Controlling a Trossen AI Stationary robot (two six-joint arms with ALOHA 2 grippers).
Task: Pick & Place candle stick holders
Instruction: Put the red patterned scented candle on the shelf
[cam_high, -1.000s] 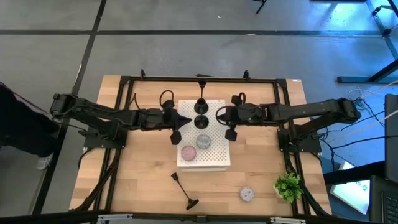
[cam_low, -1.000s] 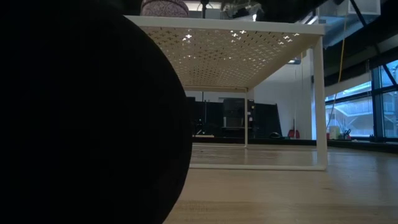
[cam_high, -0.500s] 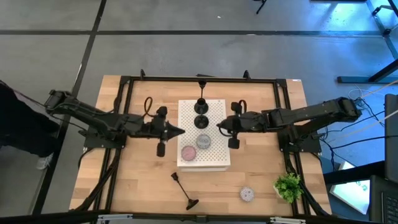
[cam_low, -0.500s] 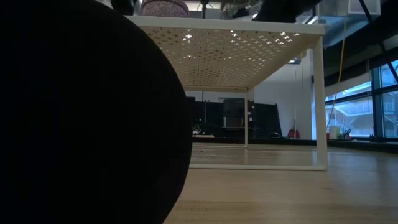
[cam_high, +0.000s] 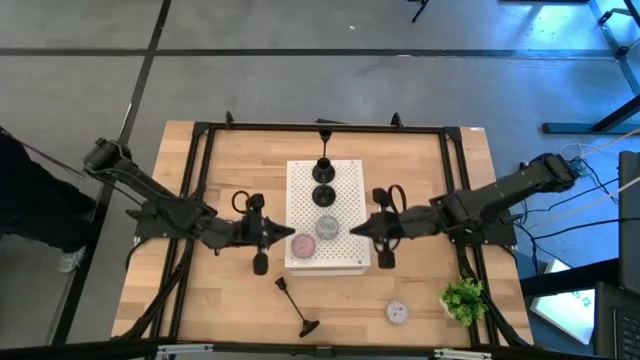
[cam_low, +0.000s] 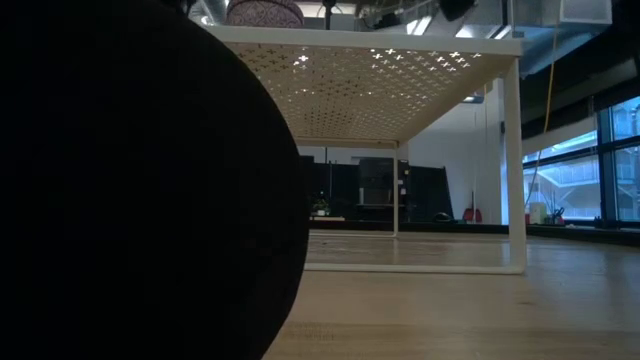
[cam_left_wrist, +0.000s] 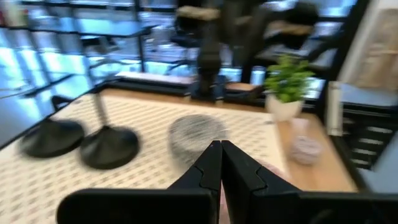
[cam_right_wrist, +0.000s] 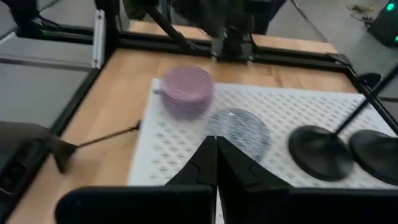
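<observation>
The left arm reaches in from the left side. Its left gripper (cam_high: 291, 238) has its two fingers pressed together. The right arm reaches in from the right side. Its right gripper (cam_high: 356, 229) also has its fingers pressed together.

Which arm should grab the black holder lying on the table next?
Left, probably. The fallen black holder lies on the wood in front of the board's left corner, nearer the left gripper. The right gripper is shut too, but farther off.
</observation>
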